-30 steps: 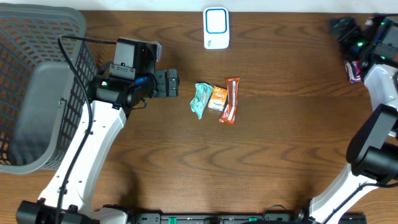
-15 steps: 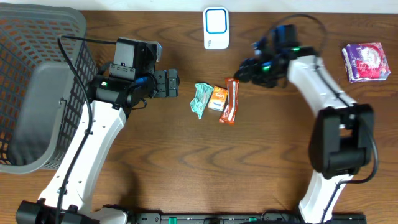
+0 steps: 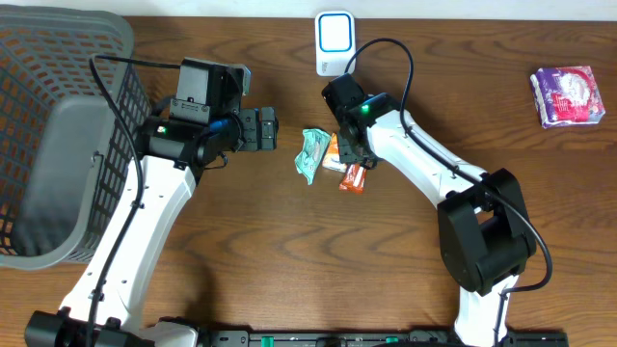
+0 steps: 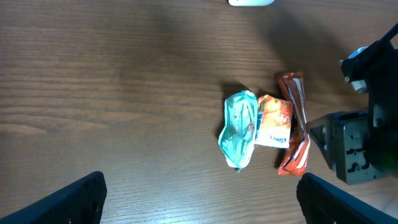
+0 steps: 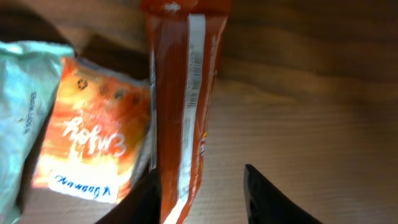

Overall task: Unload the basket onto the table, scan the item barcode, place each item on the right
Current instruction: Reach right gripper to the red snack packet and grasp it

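The right gripper (image 5: 200, 190) hung with jaws apart astride the middle of the red snack bar (image 5: 183, 93), which lay on the table (image 5: 311, 124) stretching toward 12 o'clock, at 3 o'clock of an orange sachet (image 5: 93, 137).

**Where Things Lie on the Worktop**

We find a basket (image 3: 48, 58) at the left edge of the worktop (image 3: 289, 260), a scanner (image 3: 335, 43) midway along the back edge, and a wrapped pack (image 3: 567, 96) in the back right corner. Mid-worktop lies a row: tissue pack (image 4: 239, 127) leftmost, sachet (image 4: 274, 121) touching it, snack bar (image 5: 180, 93) rightmost, seemingly overlapping the sachet.
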